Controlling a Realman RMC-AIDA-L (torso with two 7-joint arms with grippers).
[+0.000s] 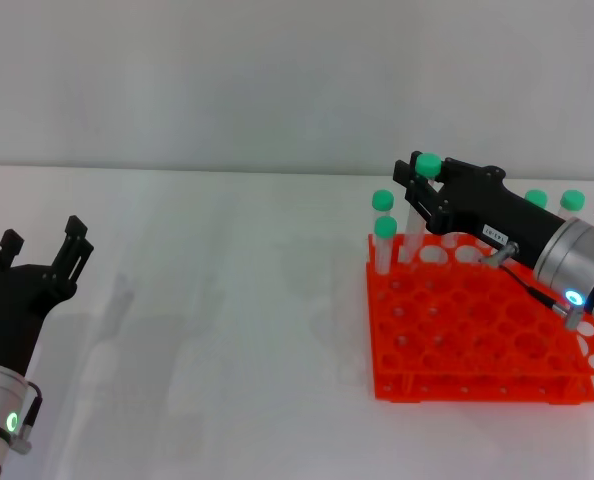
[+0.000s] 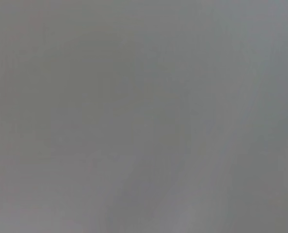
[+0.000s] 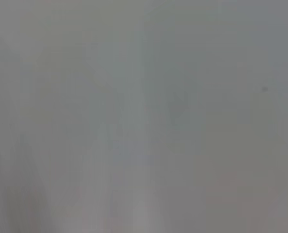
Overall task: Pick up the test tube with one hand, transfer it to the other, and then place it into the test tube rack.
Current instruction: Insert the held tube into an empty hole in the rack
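Note:
In the head view my right gripper (image 1: 418,192), a black hand with a small white label at its wrist, reaches over the back left of the orange-red test tube rack (image 1: 477,375). It is shut on the test tube (image 1: 415,222), a clear tube with a green cap. The tube stands nearly upright, with its lower end at the rack's back row. My left gripper (image 1: 45,242), a black hand on a silver-grey forearm with a green light, is open and empty at the far left, well away from the rack. Both wrist views show only blurred grey.
Other green-capped tubes stand in the rack: two at its back left corner (image 1: 385,240) and two at its back right (image 1: 573,199). The rack sits on a white table (image 1: 227,330), with a pale wall behind.

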